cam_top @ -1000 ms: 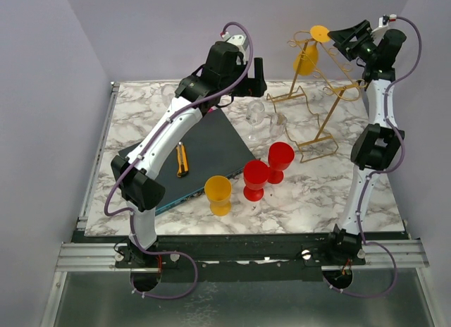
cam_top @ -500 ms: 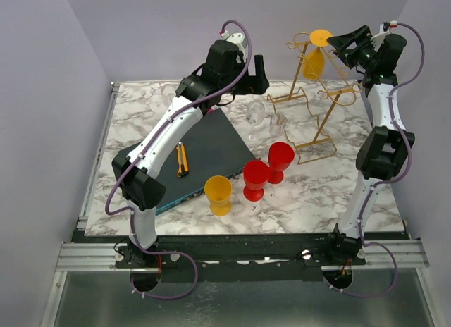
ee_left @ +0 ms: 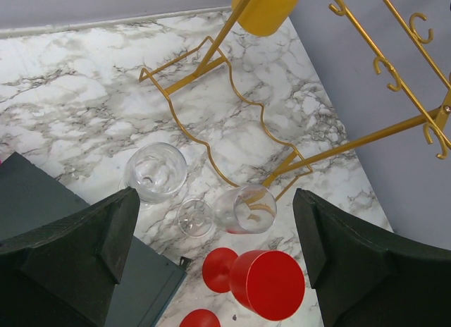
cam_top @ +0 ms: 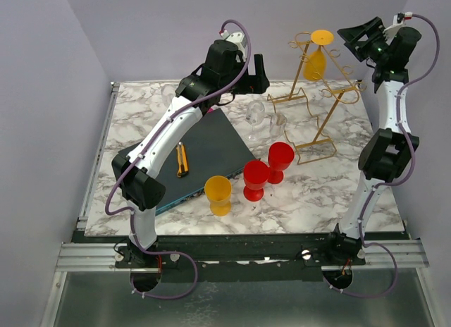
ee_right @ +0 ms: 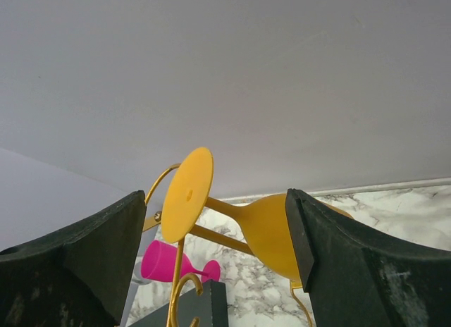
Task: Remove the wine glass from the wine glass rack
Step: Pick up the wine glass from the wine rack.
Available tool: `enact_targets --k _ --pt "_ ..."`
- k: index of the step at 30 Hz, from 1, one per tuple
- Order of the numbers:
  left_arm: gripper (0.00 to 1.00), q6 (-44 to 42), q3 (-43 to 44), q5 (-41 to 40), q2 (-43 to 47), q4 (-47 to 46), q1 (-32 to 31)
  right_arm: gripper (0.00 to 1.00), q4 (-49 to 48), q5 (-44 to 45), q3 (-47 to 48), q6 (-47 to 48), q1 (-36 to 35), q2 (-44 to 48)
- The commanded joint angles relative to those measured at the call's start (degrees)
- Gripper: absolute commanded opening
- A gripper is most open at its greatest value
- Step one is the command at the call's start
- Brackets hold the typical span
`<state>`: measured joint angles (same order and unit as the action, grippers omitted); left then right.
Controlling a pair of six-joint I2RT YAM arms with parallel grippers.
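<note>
One yellow wine glass (cam_top: 314,63) hangs upside down at the far end of the rack (ee_left: 366,136), with its round foot on the top rails and its bowl below. The rack stands on the far right of the marble table (cam_top: 141,115). The right gripper (cam_top: 354,39) is level with the foot and just to its right, with its jaws spread wide, touching nothing; in the wrist view the stem shows between its fingers. Two clear glasses (ee_left: 155,173) stand near the rack's legs, and the left gripper (ee_left: 215,214) hovers above them, wide open and empty. Nearer the arms are two red glasses (cam_top: 280,158), a second yellow glass (cam_top: 218,193), and a dark mat (cam_top: 211,140) with a yellow knife (cam_top: 182,160) on it.
</note>
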<state>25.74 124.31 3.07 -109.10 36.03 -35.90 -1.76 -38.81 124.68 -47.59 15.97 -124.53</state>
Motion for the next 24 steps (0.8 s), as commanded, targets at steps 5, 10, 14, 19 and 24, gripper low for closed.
enact_targets --k 5,10,14,19,24 --pt "0.99 0.09 0.49 1.03 -0.15 -1.16 0.48 0.85 7.21 -6.43 12.45 1.66 0.65 -7.04" --pt "0.99 0.04 0.67 1.14 -0.19 -1.16 0.48 0.73 7.23 -9.61 16.6 0.95 0.69 -10.36" --pt "0.99 0.02 0.73 1.19 -0.24 -1.19 0.44 0.68 5.7 -12.05 16.64 0.19 0.66 -10.82" --pt "0.99 0.24 0.84 1.21 -0.41 -1.17 0.48 0.67 4.58 -14.35 17.86 -1.23 0.64 -11.9" --pt "0.99 0.47 0.84 1.23 -0.39 -1.18 0.49 0.62 3.41 -16.26 18.94 -3.2 0.64 -13.08"
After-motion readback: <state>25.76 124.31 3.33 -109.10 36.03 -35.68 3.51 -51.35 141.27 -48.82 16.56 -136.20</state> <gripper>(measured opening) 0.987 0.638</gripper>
